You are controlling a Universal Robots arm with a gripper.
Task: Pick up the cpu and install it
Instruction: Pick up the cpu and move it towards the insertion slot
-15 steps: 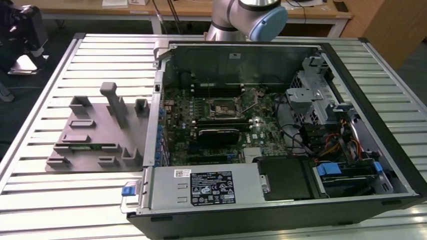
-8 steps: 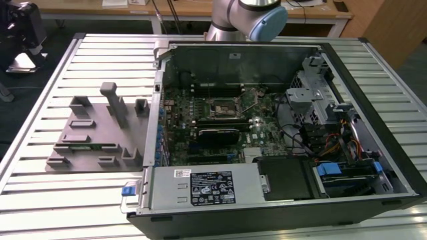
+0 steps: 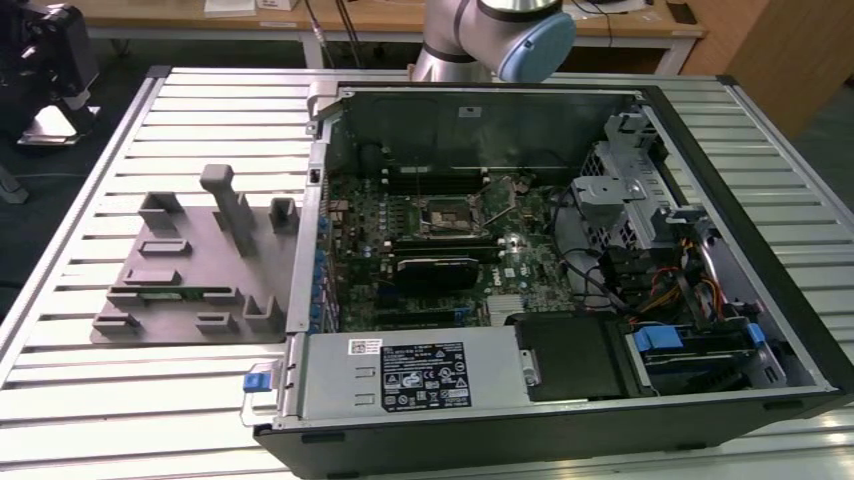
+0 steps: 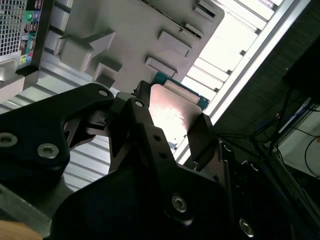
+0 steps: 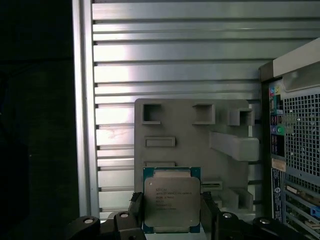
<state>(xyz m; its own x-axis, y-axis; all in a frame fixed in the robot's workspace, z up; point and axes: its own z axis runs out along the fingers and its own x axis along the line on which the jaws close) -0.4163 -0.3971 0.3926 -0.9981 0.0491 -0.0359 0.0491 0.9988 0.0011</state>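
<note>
Exterior view: the grey holder tray (image 3: 187, 270) sits on the slatted table (image 3: 200, 110) near the edge at the exterior view's left. The open computer case (image 3: 534, 435) is just beside it, toward the exterior view's right. The bare socket (image 3: 447, 212) lies mid-motherboard (image 3: 534, 265), well inside the case walls. The arm (image 3: 514, 35) rises at the table's far edge.

Second wrist view: the gripper (image 4: 172, 107) is pinching the cpu (image 4: 172, 112), with one finger (image 4: 200, 137) on each of two opposite edges. The silvery plate faces the camera, and a green rim shows past the fingertips. The tray (image 4: 125, 30) lies beyond and looks well apart from the chip, so I judge the cpu lifted off it.

First wrist view: the cpu (image 5: 171, 200) is clamped between the fingers (image 5: 136, 207) of the gripper (image 5: 171, 212), plate up and square to the tray's edges. It is near-square, with no long axis to speak of. It hangs over the tray (image 5: 190, 135) at the tray's edge nearest the camera. The case (image 5: 295, 150) stands on the side of the tray's tall post, so the socket lies that way from the gripper, across the case wall.
</note>
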